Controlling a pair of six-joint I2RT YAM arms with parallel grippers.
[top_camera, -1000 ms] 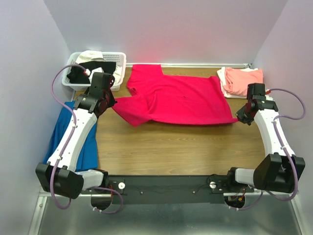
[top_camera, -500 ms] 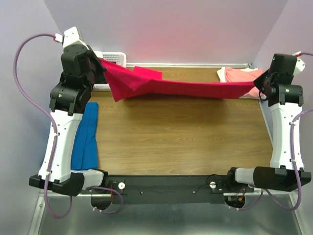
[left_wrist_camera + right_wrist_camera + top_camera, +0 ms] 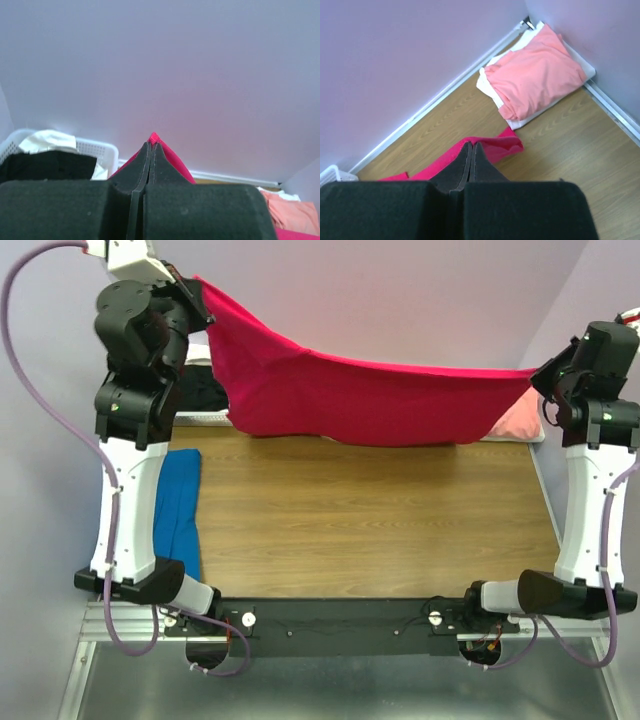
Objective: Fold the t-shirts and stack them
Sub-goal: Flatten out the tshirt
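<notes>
Top external view: a wood-grain desk [image 3: 370, 530] stands between pale lilac walls [image 3: 400, 300], and a metal strip runs along its far edge. Two white arms rise from the near edge, the left arm [image 3: 125, 500] and the right arm [image 3: 585, 500], both lifted high.

Count: one red t-shirt [image 3: 370, 400], one pink t-shirt [image 3: 535, 75] folded on one white t-shirt [image 3: 487, 87] in the far right corner, and one white lattice basket [image 3: 95, 147] in the far left corner. The basket holds one black garment [image 3: 45, 167] and one cream garment [image 3: 47, 140]. One blue cloth [image 3: 180, 510] lies on the desk's left side beside the left arm.

The red t-shirt hangs in the air over the far part of the desk, stretched between the two claws. It is bright crimson and plain, its top edge dips from left to right, and loose folds bunch below the left claw [image 3: 198, 288]. That claw is clamped on one end, with a red tip poking past the closed fingers in the left wrist view. The right claw [image 3: 540, 380] is pinched on the other end. I cannot tell whether the lowest fold touches the desk.
</notes>
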